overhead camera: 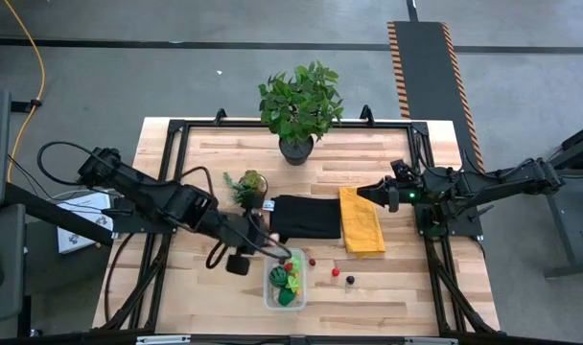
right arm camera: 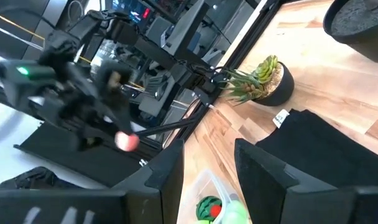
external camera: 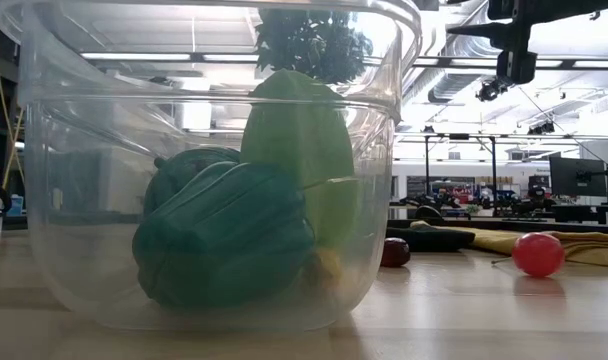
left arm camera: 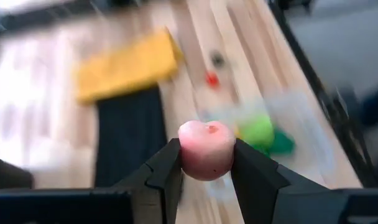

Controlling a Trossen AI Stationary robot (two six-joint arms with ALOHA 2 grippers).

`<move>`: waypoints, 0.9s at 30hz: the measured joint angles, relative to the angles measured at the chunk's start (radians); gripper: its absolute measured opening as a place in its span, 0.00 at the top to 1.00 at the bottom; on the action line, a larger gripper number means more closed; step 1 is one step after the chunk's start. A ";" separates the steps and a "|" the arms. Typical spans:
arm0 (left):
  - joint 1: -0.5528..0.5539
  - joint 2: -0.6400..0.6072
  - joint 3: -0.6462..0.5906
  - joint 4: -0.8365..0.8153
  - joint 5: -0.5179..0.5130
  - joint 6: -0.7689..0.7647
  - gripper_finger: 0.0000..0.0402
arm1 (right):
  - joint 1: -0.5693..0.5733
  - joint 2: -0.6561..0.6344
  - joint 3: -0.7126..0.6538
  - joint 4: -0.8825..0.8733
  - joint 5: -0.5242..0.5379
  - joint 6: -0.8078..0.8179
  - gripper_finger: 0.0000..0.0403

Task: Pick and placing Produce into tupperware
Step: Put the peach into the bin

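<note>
Left gripper (left arm camera: 206, 163) clamps a small pink toy fruit (left arm camera: 206, 149), probably near the clear rectangular plastic tupperware (overhead camera: 270, 294) for drop-in; right gripper (right arm camera: 209, 163) waits empty, jaws apart, over yellow cloth (overhead camera: 361, 222).

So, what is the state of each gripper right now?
Left gripper: closed on the pink fruit.
Right gripper: jaws apart, holding nothing.
</note>
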 joint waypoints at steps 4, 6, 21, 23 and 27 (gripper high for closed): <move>0.024 0.000 0.064 0.101 -0.055 -0.010 0.72 | 0.000 -0.001 0.000 0.001 -0.025 -0.020 0.67; 0.049 0.000 0.088 0.157 -0.055 -0.025 0.72 | 0.000 -0.001 0.000 0.006 -0.043 -0.029 0.67; 0.309 0.000 0.245 0.095 0.361 -0.226 0.72 | 0.000 -0.001 0.000 0.082 -0.242 -0.096 0.67; 0.334 0.000 0.245 0.051 0.386 -0.256 0.72 | -0.001 -0.001 0.000 0.083 -0.276 -0.097 0.67; 0.348 0.018 0.246 -0.030 0.393 -0.270 0.72 | -0.001 -0.001 0.000 0.093 -0.338 -0.113 0.67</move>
